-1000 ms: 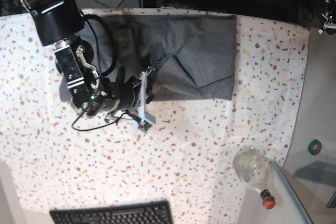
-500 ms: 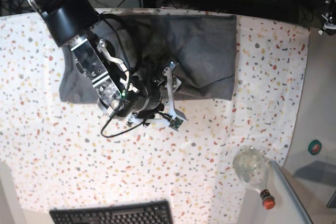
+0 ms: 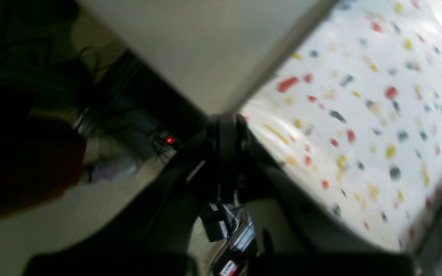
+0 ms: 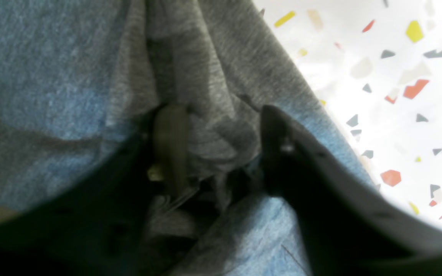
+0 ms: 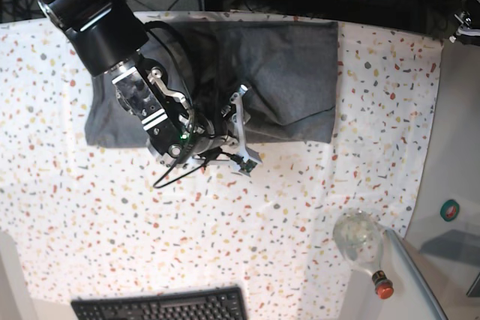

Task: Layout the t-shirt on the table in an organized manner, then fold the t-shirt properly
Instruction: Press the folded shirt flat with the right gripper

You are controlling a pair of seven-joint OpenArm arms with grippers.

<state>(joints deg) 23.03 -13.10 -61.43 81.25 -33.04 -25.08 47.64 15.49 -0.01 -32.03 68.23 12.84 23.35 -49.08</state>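
Observation:
The heather-grey t-shirt (image 5: 285, 73) lies spread across the far half of the speckled table (image 5: 300, 215), with folds near its middle. My right gripper (image 5: 238, 131) is at the shirt's near edge, about mid-width. In the right wrist view its fingers (image 4: 171, 145) are closing on a bunched fold of the t-shirt (image 4: 52, 76), next to bare table (image 4: 397, 57). My left gripper (image 3: 225, 130) is shut and empty, held off the table's far right edge (image 3: 378, 96). In the base view only a sliver of the left arm shows at the top right.
A glass bottle with a red cap (image 5: 360, 245) lies at the near right. A black keyboard (image 5: 161, 306) sits at the near edge. A plain grey side surface (image 5: 457, 148) runs along the right, with a small green roll (image 5: 450, 210) on it. Cables lie behind the table.
My right arm has moved right along the shirt's near edge, uncovering the shirt's near left corner, and has now nearly stopped. The left arm has not visibly moved.

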